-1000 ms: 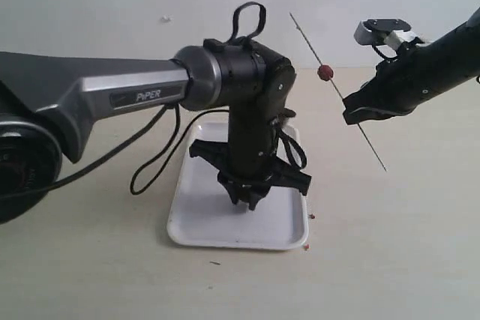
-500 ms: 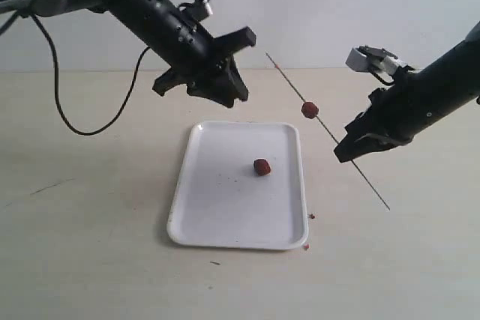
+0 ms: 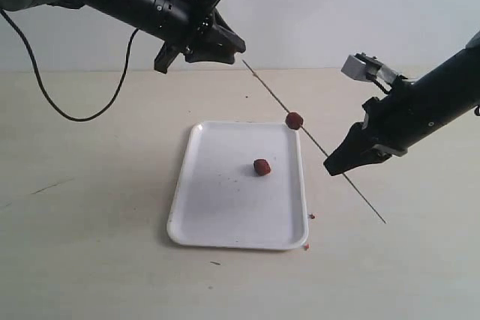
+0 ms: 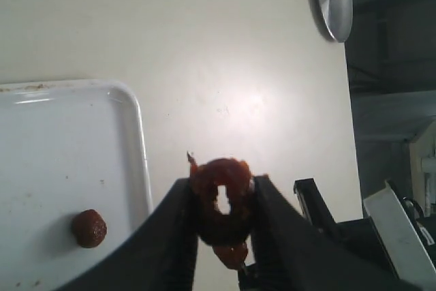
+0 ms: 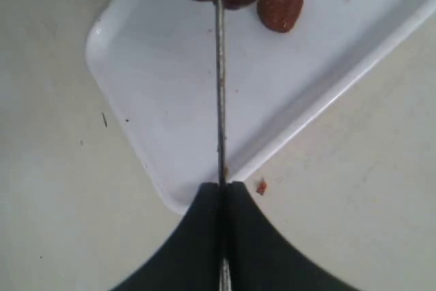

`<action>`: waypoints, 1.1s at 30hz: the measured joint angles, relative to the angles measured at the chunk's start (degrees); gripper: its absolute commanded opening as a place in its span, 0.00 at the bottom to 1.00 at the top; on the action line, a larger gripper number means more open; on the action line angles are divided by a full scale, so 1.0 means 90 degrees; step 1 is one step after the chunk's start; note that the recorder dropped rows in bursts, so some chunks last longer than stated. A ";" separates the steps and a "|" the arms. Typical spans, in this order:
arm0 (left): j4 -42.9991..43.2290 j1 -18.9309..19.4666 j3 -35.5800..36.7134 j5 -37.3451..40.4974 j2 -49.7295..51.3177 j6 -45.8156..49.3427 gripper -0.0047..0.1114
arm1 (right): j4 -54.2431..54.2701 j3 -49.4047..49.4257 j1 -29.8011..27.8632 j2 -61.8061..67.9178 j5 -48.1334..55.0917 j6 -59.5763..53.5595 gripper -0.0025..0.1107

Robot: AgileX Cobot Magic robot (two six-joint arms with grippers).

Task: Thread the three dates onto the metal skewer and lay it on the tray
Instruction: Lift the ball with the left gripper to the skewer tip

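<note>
Pale surface [image 3: 90,260] carries the white tray [image 3: 225,222]; at its middle lies a wrinkled loose date [image 3: 262,166]. Right of the tray the right tool [image 3: 335,165] is closed on the thin skewer [image 3: 311,138], bearing a threaded date [image 3: 294,120]. Beyond the tray the left tool [image 3: 229,41] pinches the third date [image 4: 221,199], which probably must meet the skewer's tip next.

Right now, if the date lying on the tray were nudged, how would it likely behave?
The date looks roundish, so it may roll on the glossy tray. Being small, it is likely light. Nearby crumbs hint it tears easily.
</note>
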 measured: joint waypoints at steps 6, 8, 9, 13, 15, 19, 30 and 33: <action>-0.0003 0.0000 0.0000 -0.0234 0.0000 0.0026 0.27 | 0.0119 0.0000 0.0000 0.0000 0.0031 -0.0199 0.02; -0.0003 0.0000 0.0000 -0.0277 0.0000 0.0072 0.27 | 0.0217 0.0000 0.0000 0.0000 0.0108 -0.0332 0.02; -0.0003 0.0000 0.0000 -0.0292 0.0000 0.0085 0.27 | 0.0259 0.0000 0.0000 0.0000 0.0142 -0.0388 0.02; 0.0012 0.0000 0.0000 -0.0305 0.0039 0.0097 0.27 | 0.0339 0.0000 0.0000 0.0000 0.0203 -0.0480 0.02; 0.0039 0.0000 0.0000 -0.0305 0.0060 0.0109 0.27 | 0.0339 0.0000 0.0000 0.0000 0.0203 -0.0506 0.02; 0.0053 0.0000 0.0000 -0.0292 0.0074 0.0121 0.27 | 0.0362 0.0000 0.0000 0.0000 0.0190 -0.0517 0.02; -0.0130 -0.0025 0.0000 0.0003 0.0074 0.0256 0.27 | 0.0444 0.0000 0.0000 0.0000 0.0025 -0.0529 0.02; -0.0153 -0.0103 0.0000 -0.0030 0.0074 0.0294 0.27 | 0.0525 0.0000 0.0000 0.0000 -0.0023 -0.0569 0.02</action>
